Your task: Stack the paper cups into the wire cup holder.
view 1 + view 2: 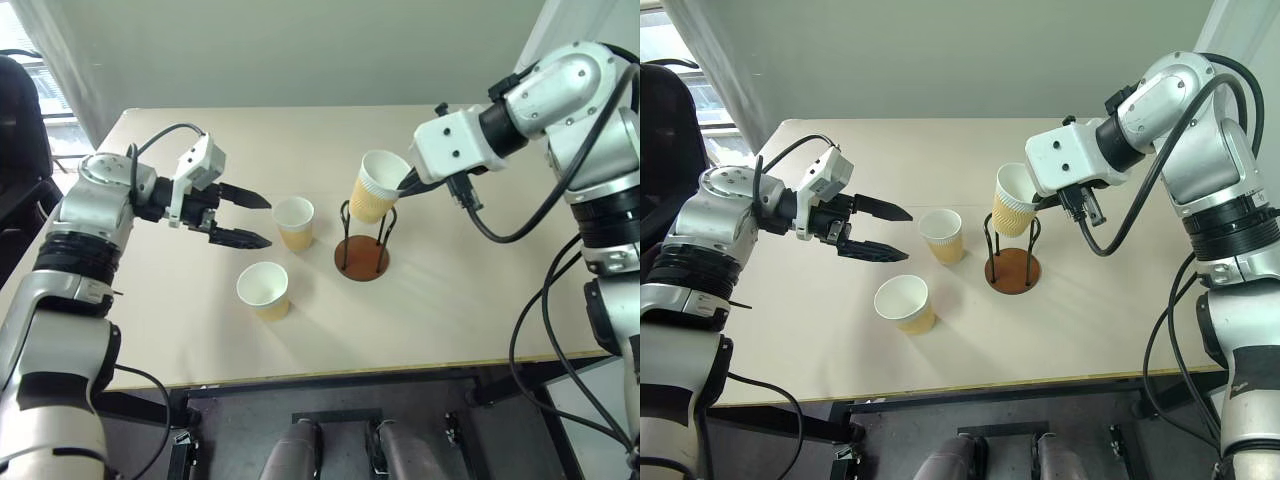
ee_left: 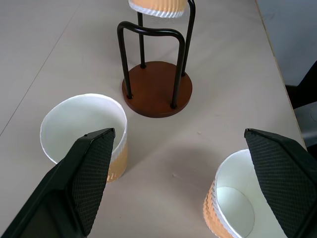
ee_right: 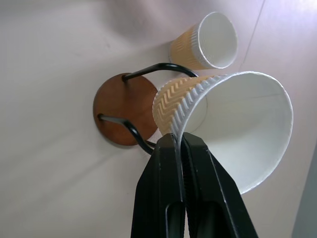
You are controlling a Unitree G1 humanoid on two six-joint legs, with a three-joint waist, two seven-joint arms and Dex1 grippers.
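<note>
We see the right gripper (image 3: 179, 141) pinching 1 paper cup (image 1: 380, 187) by its rim above the wire cup holder (image 1: 361, 256). The cup's bottom is hidden among the loops. The left gripper (image 1: 252, 220) is spread wide, empty, near 2 cups (image 1: 294, 222) (image 1: 264, 290).

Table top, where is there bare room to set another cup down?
Bare table lies to the right of the wire cup holder and along the far edge behind it. It is crowded in the middle: two paper cups stand left of the holder, near the open left claw.
</note>
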